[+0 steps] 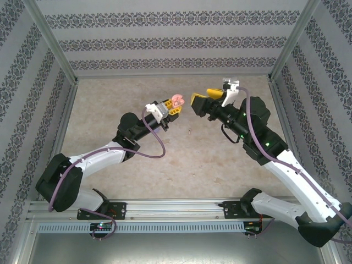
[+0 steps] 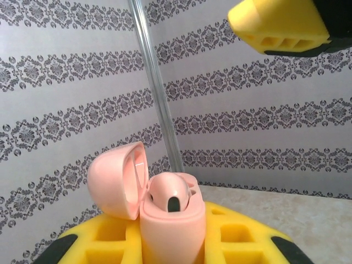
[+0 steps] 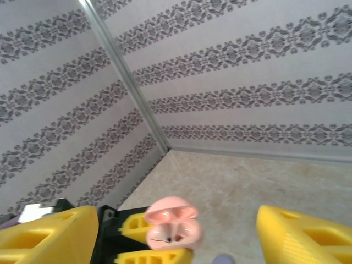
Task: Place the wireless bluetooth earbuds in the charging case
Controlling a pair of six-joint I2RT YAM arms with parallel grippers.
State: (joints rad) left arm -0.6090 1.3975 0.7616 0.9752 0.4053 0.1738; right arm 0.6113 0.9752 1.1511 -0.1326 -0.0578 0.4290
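Beige tabletop (image 1: 192,159) between patterned walls (image 1: 176,44), left gripper (image 1: 174,108) pinching open pink charging case (image 1: 177,100), right gripper (image 1: 204,99) spread, just apart

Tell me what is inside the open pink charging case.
One pale pink earbud sits in the charging case, with a dark spot on its near side. The lid stands open. The earbud and the case's near wall hide the rest of the inside, so a second earbud cannot be confirmed.

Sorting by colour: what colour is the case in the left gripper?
Pale pink case, clearest in the left wrist view.
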